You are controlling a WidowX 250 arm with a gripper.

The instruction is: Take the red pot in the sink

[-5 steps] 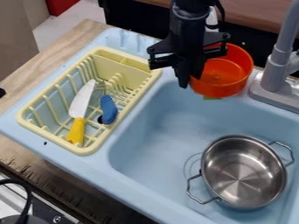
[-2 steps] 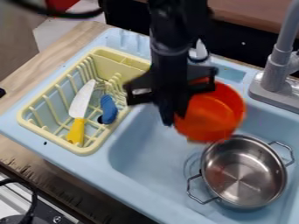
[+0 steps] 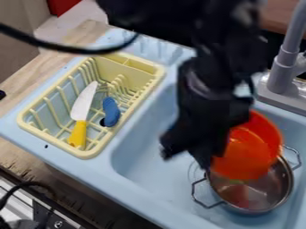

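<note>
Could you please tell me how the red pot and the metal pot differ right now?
The red pot is held up by the claw, while the metal pot rests in the sink. The red pot is bright orange-red; the metal pot is shiny silver. Both are round.

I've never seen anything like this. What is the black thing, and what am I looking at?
That black thing is a robot arm. One fixed camera looks down at a slant from above. The arm's jaws hold a red pot over a metal pot, which sits in a light-blue sink. Beside the basin, a yellow rack holds a knife with a yellow handle and a small blue item. At the right stands a grey tap.
</note>
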